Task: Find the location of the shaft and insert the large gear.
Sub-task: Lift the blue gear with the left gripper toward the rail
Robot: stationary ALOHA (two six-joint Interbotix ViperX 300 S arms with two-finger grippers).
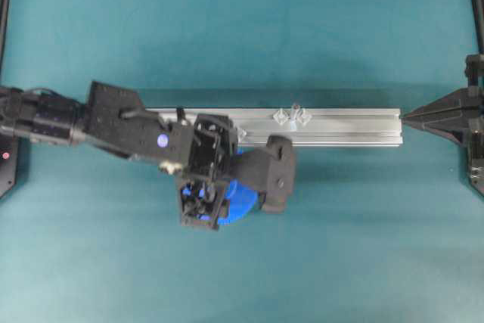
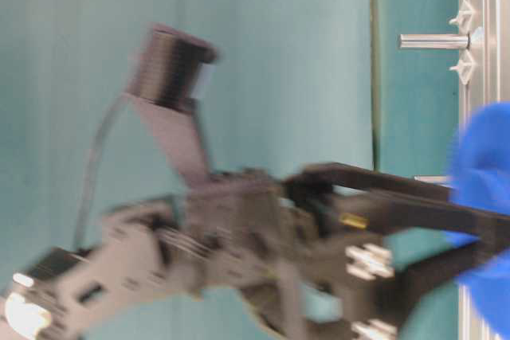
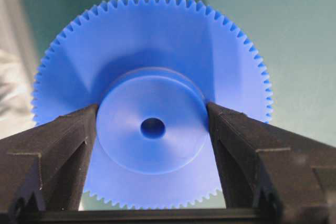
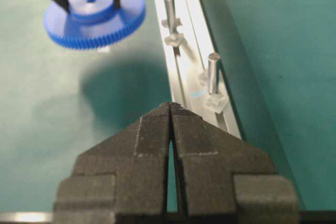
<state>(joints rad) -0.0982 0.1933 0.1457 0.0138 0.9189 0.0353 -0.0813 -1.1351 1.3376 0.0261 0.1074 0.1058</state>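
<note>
A teal table surface (image 1: 242, 28) under even light, black frame (image 1: 6, 5) at its edges.

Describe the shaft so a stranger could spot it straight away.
Find the long silver rail lying across the green table. The shaft is the slim silvery pin standing on it, between two clear diamond-shaped pieces, not the second pin nearer the blue gear.

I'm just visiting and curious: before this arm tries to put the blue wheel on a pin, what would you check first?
1. Left gripper holds the large gear by its hub: ok.
2. Gear lifted off the table: ok.
3. Gear's centre hole unobstructed: ok.
4. Shaft upright on the rail, nothing over it: ok.
5. Gear above the shaft: not ok, it hangs off to one side.
6. Right gripper shut and away from the shaft: ok.
</note>
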